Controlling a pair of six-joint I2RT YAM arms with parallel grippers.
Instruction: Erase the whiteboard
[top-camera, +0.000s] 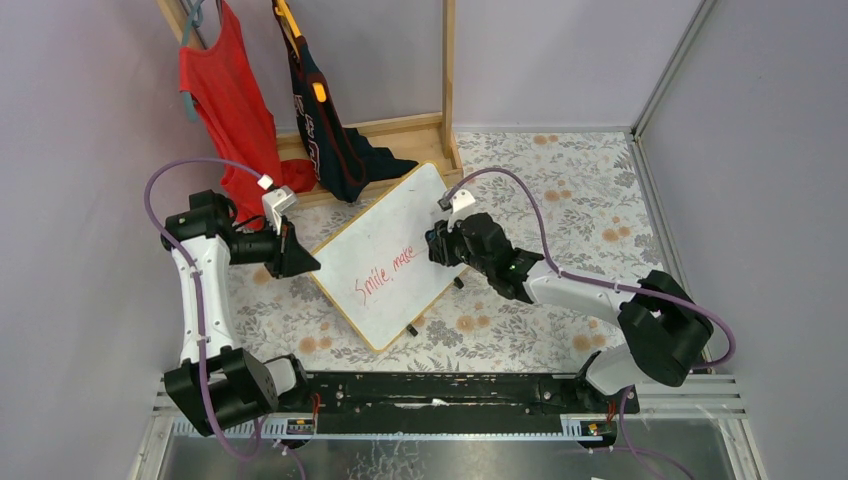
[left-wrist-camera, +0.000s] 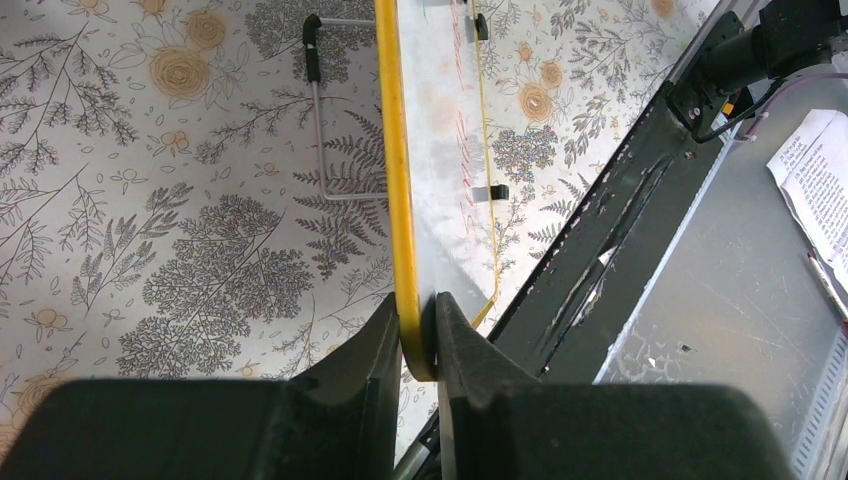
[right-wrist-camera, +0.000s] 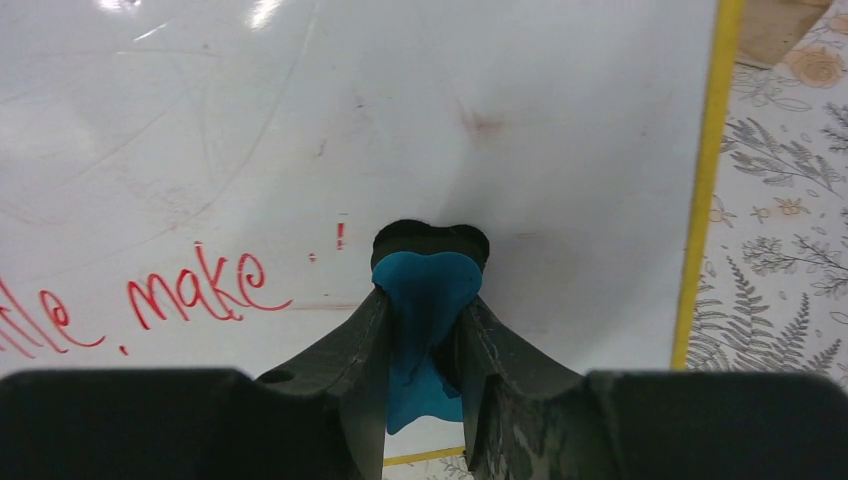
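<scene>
Toward the near-left part of the table (top-camera: 560, 190), the left gripper (top-camera: 300, 262) (left-wrist-camera: 420, 320) is shut on the whiteboard (top-camera: 385, 230) (left-wrist-camera: 395, 150) (right-wrist-camera: 500, 120). Its fingers pinch the yellow-toned frame at the board's left edge, which steadies the board. The whiteboard is placed about the middle of the table, turned askew to the table edges, with one corner toward the far edge. The right gripper (top-camera: 437, 245) (right-wrist-camera: 425, 300) is set on the board's right half. Its fingers are clamped on a blue eraser (right-wrist-camera: 425, 285), whose dark pad is pressed to the white surface just right of the red writing (top-camera: 385, 275) (right-wrist-camera: 190, 290). The wiping step is judged to be in hand, as the writing is not yet removed. For the next move, the eraser is to be drawn leftward across the words under even pressure while the frame is held firm. At the far edge, a wooden rack (top-camera: 400, 130) with hung garments is seen.
</scene>
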